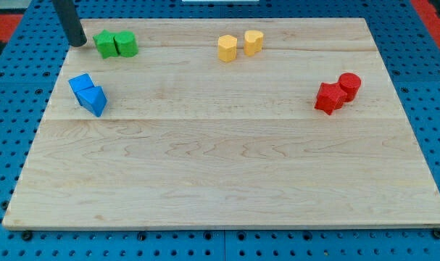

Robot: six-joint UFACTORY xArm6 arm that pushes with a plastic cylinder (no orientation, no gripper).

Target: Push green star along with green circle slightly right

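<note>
The green star (104,44) and the green circle (126,44) sit touching side by side near the board's top left, star on the left. My tip (77,42) is just left of the green star, a small gap apart, at the board's top-left corner. The dark rod rises from it out of the view's top.
A blue cube (80,85) and a blue triangle (95,100) lie together below the green pair. Two yellow blocks (227,48) (253,42) sit at top centre. A red star (328,97) and a red cylinder (349,85) sit at the right. The wooden board (227,174) lies on a blue pegboard.
</note>
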